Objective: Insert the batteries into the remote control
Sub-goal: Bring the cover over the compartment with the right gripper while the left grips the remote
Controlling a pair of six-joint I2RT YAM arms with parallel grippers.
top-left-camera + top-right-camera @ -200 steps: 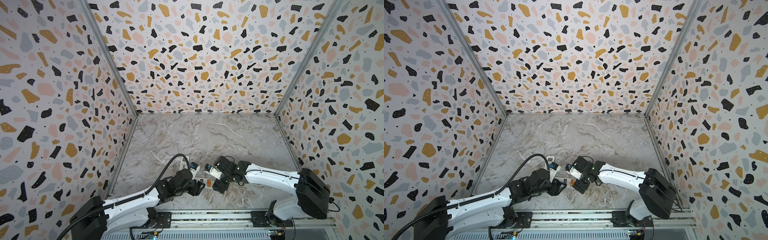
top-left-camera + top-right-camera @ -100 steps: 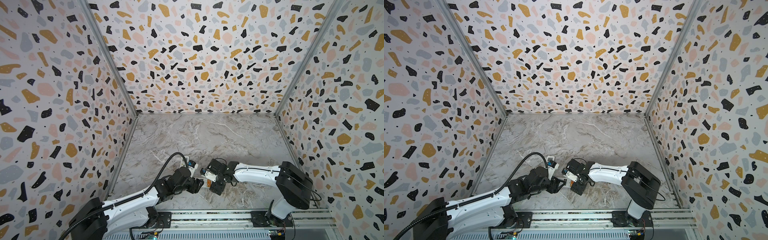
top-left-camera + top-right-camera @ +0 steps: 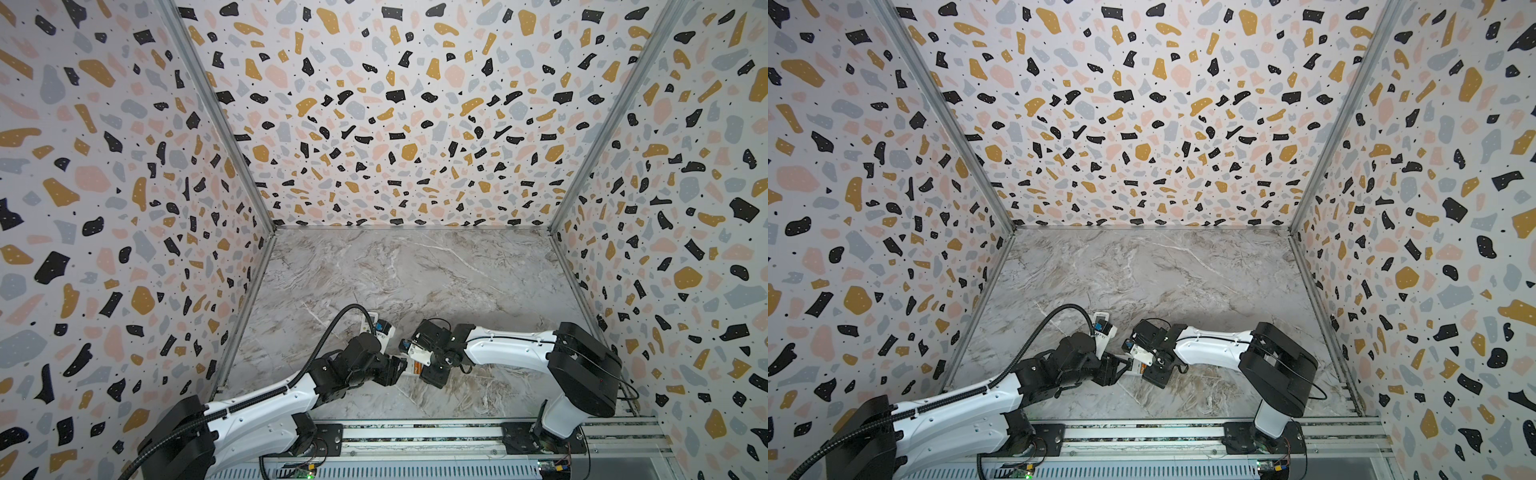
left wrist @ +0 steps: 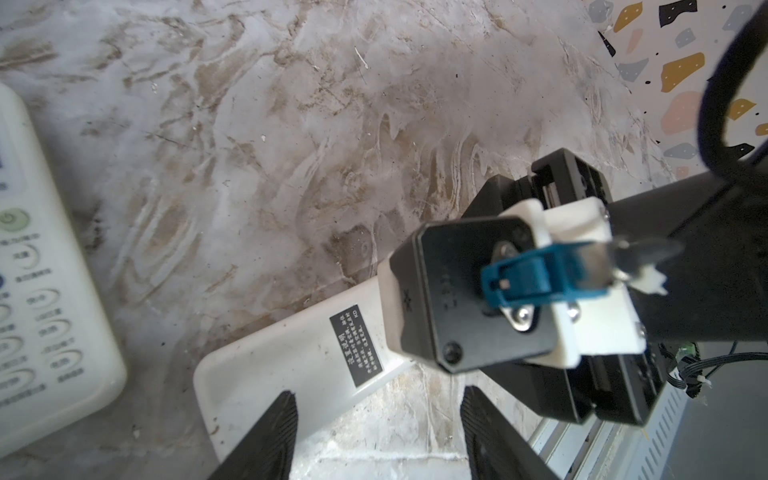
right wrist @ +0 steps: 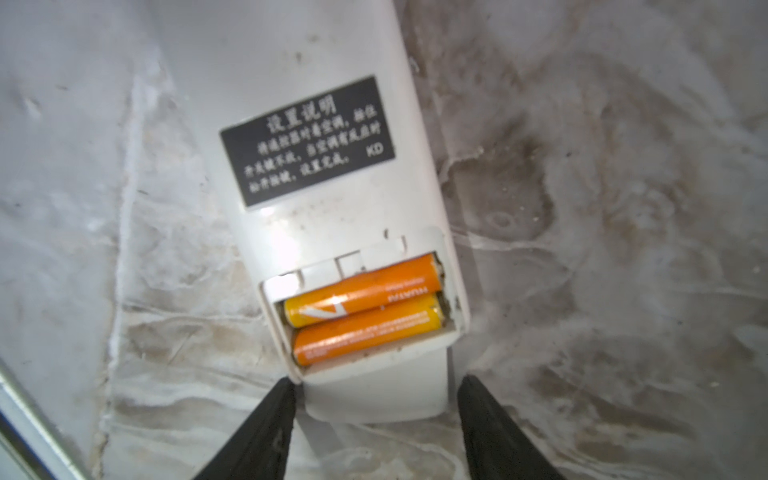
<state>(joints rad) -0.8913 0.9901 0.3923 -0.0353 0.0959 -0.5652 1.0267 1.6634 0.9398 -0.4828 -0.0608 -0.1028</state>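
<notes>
Both slim orange batteries sit in the open bay of the white plastic remote, lower centre of the right wrist view, with right pincer and left pincer spread at its ends, so closing the bay seems next.

Batteries sit side by side in the remote control, which lies on the worktop between left pincer and right pincer — a second remote beside it.
</notes>
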